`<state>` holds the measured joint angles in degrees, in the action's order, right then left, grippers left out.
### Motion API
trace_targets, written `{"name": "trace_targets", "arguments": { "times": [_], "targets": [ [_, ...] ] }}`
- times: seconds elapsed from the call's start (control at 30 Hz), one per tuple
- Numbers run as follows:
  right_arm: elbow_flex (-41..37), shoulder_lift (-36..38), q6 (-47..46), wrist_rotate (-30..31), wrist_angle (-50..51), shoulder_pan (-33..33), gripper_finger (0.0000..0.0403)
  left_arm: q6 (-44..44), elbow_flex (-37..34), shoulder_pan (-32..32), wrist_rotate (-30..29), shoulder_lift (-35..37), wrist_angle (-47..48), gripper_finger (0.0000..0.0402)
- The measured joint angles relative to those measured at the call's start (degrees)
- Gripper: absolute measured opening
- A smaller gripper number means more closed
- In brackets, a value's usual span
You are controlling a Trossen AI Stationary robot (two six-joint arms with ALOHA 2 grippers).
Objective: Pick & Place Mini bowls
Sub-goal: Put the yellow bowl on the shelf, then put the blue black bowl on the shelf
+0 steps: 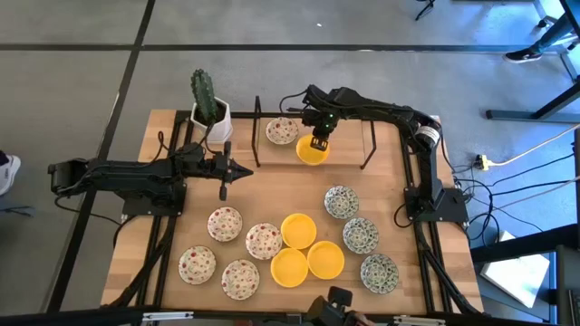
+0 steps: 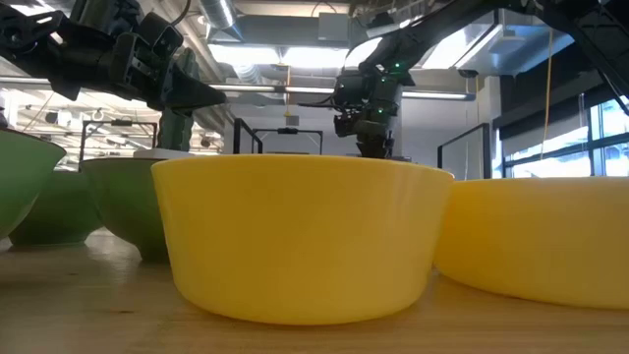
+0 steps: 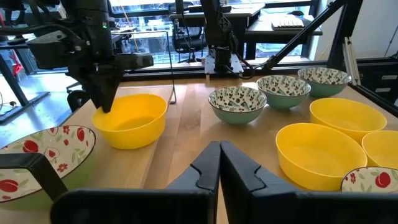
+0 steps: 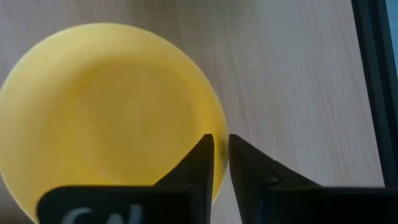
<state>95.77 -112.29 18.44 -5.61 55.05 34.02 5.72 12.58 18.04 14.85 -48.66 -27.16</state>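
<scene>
Right gripper [image 1: 316,143] at the surface's [image 1: 272,195] far edge, fingers slightly apart at the rim of a yellow mini bowl [image 1: 312,152] resting on the wood beside a red-speckled mini bowl [image 1: 281,131]. Left gripper [image 1: 245,170] hovering near the left edge, fingers pressed together, holding nothing. Toward the near edge: four red-speckled mini bowls [image 1: 227,224] at left, three yellow mini bowls [image 1: 298,230] clustered in the middle, three green-blue patterned mini bowls [image 1: 342,201] at right. Potted cactus [image 1: 207,101] at the far left corner.
</scene>
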Motion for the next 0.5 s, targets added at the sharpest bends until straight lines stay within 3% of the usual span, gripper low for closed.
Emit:
{"name": "trace_targets", "arguments": {
  "times": [0.27,0.43,0.5],
  "targets": [
    [0.5,0.2,0.0,2.8,0.1,0.0,0.0074,-0.1,0.0,0.0,0.0,0.0,0.4,0.0002],
    [8.0,0.3,0.5,4.3,4.9,0.0,0.0076,-0.4,0.0,0.0,0.0,0.0,0.4,0.0007],
    [11.3,1.3,0.5,0.5,5.2,0.0,0.0074,-0.4,0.0,0.0,0.0,0.0,0.4,0.0008]
  ]
}}
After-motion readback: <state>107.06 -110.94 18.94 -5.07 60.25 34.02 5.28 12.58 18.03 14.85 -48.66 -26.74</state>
